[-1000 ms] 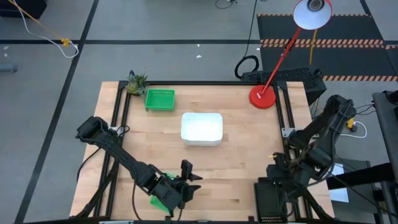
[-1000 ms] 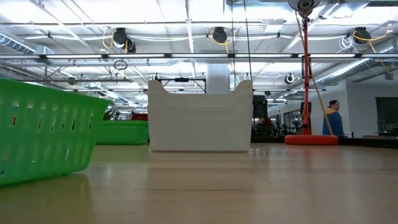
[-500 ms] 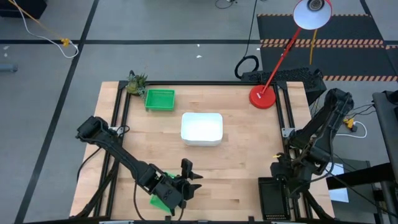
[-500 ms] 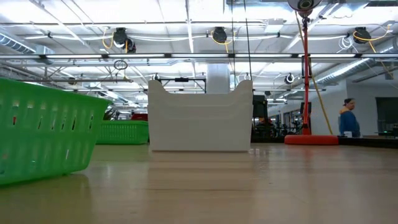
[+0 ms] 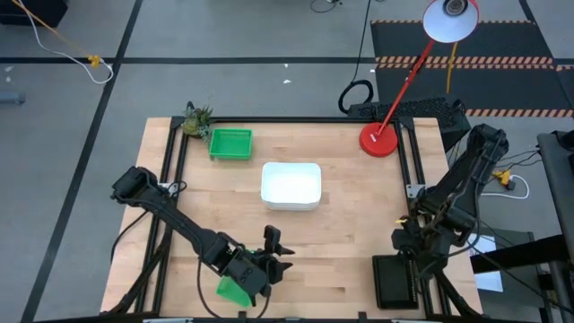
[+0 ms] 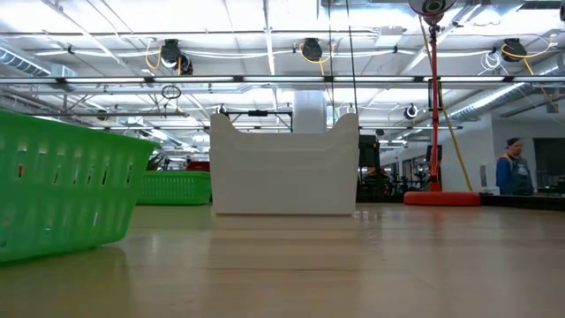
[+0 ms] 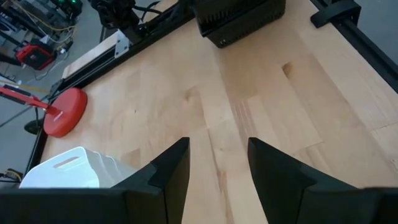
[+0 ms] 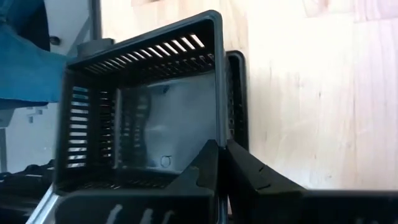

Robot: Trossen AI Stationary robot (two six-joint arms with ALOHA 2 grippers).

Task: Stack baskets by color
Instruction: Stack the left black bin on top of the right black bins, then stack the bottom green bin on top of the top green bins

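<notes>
At the table's near right corner my right gripper [image 5: 405, 242] is shut on a black mesh basket [image 5: 395, 280]. A second black basket's rim [image 8: 237, 93] shows just beyond the held one's wall. My left gripper [image 5: 275, 249] hangs open over bare wood near the front edge, touching nothing. A green basket [image 5: 235, 289] stands on the table beneath that arm. The white baskets [image 5: 291, 185] sit nested at the table's middle. Another green basket [image 5: 230, 144] stands at the far left. My right gripper pinches one side wall of the black basket at its rim [image 8: 219, 118], one finger inside the basket [image 8: 205, 165] and one outside. The fingers come slanting down from above. The basket stays upright over the second black basket; whether it rests in that one I cannot tell.
A red round lamp base [image 5: 379, 139] stands at the far right, its stem leaning over the table's edge. A small leafy toy [image 5: 196, 118] lies at the far left corner. Black frame rails run along the table's left and right sides. A person [image 6: 512, 172] walks in the room behind.
My right gripper has come down toward the table's near right corner, still shut on the black basket, which has sunk with it and stayed upright. The person in the room behind has walked to the right.
</notes>
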